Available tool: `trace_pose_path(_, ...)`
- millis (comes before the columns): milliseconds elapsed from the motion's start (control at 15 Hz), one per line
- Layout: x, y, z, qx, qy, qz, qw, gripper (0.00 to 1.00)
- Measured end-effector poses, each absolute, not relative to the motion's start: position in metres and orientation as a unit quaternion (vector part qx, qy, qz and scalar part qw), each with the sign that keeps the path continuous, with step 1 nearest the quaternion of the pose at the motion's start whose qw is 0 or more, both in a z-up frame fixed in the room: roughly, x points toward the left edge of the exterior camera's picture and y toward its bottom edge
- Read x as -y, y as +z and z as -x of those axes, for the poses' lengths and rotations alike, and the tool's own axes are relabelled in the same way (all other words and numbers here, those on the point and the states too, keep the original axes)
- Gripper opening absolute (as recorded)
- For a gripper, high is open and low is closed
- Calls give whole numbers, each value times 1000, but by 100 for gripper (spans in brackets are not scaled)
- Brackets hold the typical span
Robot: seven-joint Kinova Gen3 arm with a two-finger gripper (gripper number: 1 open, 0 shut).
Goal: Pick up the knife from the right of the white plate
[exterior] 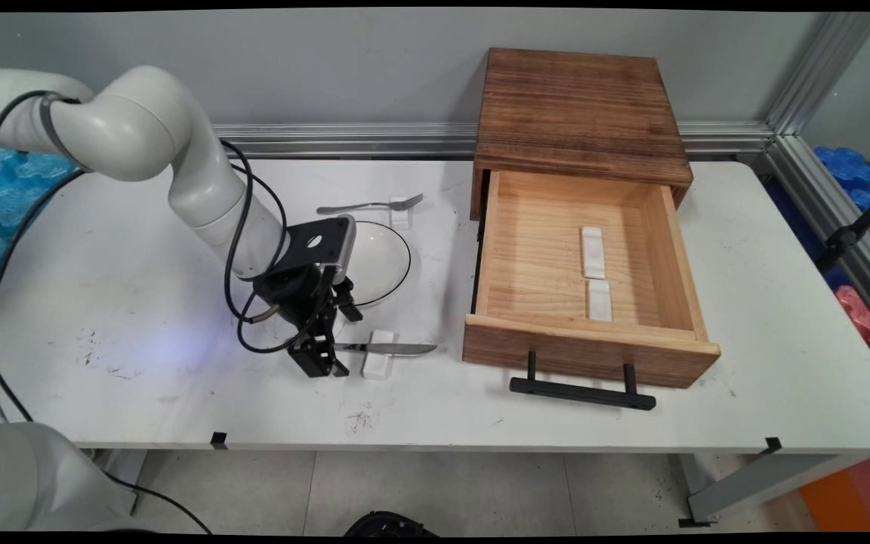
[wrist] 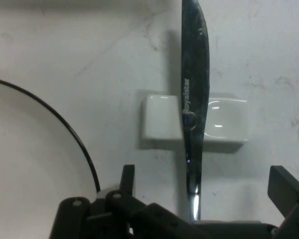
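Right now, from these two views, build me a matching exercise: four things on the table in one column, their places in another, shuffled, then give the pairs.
Things:
1. knife
2. fork
3. plate
4. two white rests

Places:
A. inside the open drawer
B. behind the plate, its head on a small white rest
C. across a white rest at the table's near side, handle between the open jaws
D. between fork and knife, partly behind the gripper

Pairs: 1-C, 2-B, 3-D, 4-A
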State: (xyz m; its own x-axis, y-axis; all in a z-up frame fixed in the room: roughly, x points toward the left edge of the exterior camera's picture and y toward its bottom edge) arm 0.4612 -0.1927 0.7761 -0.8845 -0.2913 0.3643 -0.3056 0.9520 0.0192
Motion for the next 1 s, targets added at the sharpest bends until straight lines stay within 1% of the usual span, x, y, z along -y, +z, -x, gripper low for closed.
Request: trace_pose_path(1000, 196, 769, -457, 973, 27, -140, 181, 100)
